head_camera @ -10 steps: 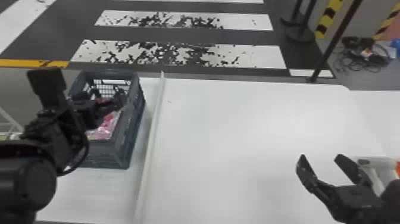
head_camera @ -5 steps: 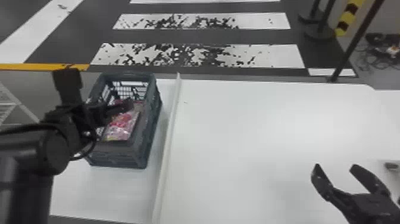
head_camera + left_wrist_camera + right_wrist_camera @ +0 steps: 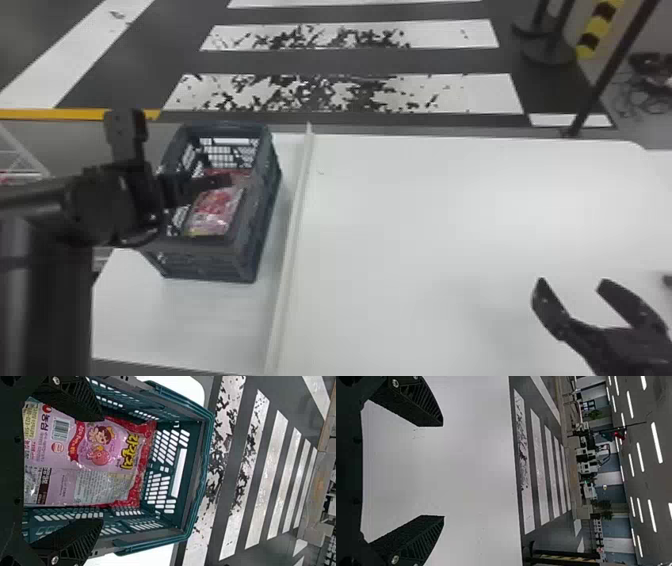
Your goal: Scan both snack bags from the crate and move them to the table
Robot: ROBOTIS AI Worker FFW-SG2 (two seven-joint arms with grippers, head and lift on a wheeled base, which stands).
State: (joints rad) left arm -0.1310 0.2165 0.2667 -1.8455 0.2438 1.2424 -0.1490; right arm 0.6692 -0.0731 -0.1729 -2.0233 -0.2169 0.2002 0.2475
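Note:
My left gripper (image 3: 175, 150) is at the dark crate (image 3: 202, 260) on the left, one finger reaching over its inside. Red and pink snack packaging (image 3: 215, 205) lies in that crate. In the left wrist view the left gripper (image 3: 101, 471) stands open, its fingers apart on either side of a pink snack bag (image 3: 107, 451) with a red edge, lying inside the green-blue crate (image 3: 190, 435). My right gripper (image 3: 570, 287) is over the white table (image 3: 450, 225) at the lower right; in the right wrist view the right gripper (image 3: 443, 471) is open with nothing between its fingers.
A raised white strip (image 3: 295, 235) runs along the table just right of the crate. Past the far table edge lies a floor with white stripes (image 3: 350, 95). A dark pole (image 3: 610, 70) stands beyond the back right of the table.
The head view has shifted, so crate and table sit farther right in it. The left gripper stays close over the crate; the right gripper remains open.

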